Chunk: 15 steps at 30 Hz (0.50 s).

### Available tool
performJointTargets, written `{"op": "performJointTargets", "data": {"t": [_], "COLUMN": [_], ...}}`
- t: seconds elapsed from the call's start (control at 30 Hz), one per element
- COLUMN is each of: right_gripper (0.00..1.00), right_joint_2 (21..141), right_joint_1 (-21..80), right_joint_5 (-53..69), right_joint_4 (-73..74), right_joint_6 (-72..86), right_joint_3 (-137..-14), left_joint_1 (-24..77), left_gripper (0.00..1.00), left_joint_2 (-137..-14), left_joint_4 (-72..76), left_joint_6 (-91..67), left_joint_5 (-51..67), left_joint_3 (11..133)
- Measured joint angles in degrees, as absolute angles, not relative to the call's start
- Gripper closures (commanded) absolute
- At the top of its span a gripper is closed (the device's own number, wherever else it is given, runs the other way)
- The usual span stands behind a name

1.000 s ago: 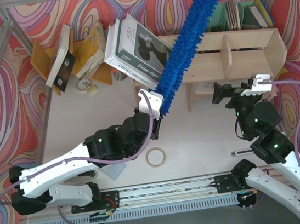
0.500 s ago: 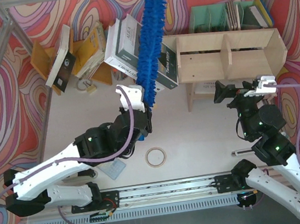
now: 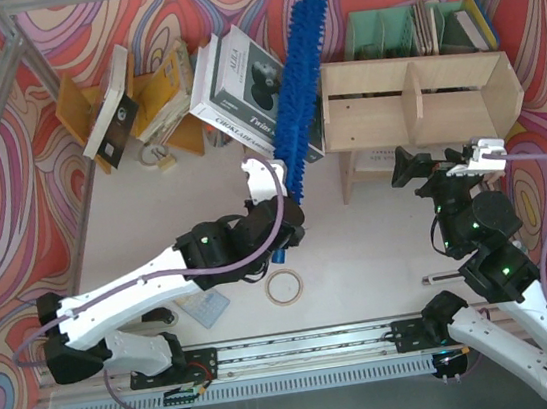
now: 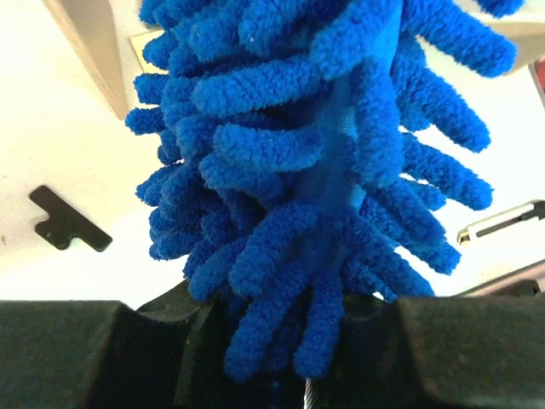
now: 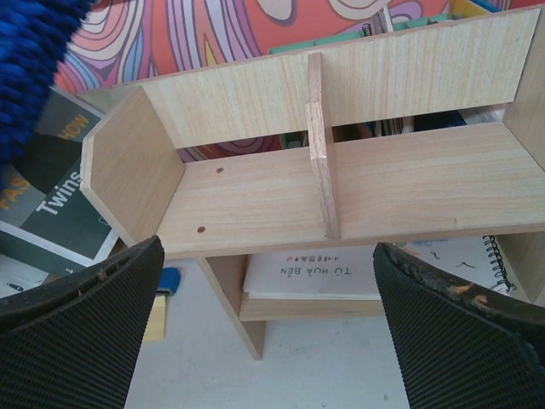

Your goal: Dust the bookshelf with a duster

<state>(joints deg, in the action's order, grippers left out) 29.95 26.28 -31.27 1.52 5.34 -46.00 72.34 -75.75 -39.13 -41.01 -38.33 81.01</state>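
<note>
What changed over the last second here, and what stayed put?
The left tool kept its grip on the fluffy bright-blue microfibre duster, swinging it left off the pale plywood bookshelf, then partway back toward its left end. The right tool stayed open before the shelf.

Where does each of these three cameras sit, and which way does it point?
Top external: above and behind the arms, looking down on the table; left arm and right arm show.
Left wrist: looks along the left gripper into the duster it clamps.
Right wrist: faces the bookshelf between the fingers of the open right gripper.
Shared: top and right wrist both show bookshelf and duster.
</note>
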Motion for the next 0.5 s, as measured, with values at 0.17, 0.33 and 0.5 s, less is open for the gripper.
{"op": "performJointTargets", "data": {"t": [0.17,0.33,0.5], "right_gripper": [0.01,0.01,0.01], "right_joint_2": [30.0,30.0,30.0], "right_joint_1": [26.3,26.3,26.3], "right_joint_5": [-31.5,-31.9,-32.0], "right_joint_4": [1.5,1.5,1.5], "right_joint_6": [5.4,5.4,5.4], "right_joint_3": [-46.0,-46.0,-46.0], "left_joint_1": [72.4,72.4,72.4], "left_gripper": [1.0,1.0,1.0], "left_joint_2": [-78.4,-79.9,-78.7], "left_joint_4": [-38.9,-38.9,-39.4], "left_joint_6": [-41.6,-42.0,-42.0], "left_joint_5": [-34.2,-31.7,-32.9], "left_joint_3": [81.0,81.0,81.0]}}
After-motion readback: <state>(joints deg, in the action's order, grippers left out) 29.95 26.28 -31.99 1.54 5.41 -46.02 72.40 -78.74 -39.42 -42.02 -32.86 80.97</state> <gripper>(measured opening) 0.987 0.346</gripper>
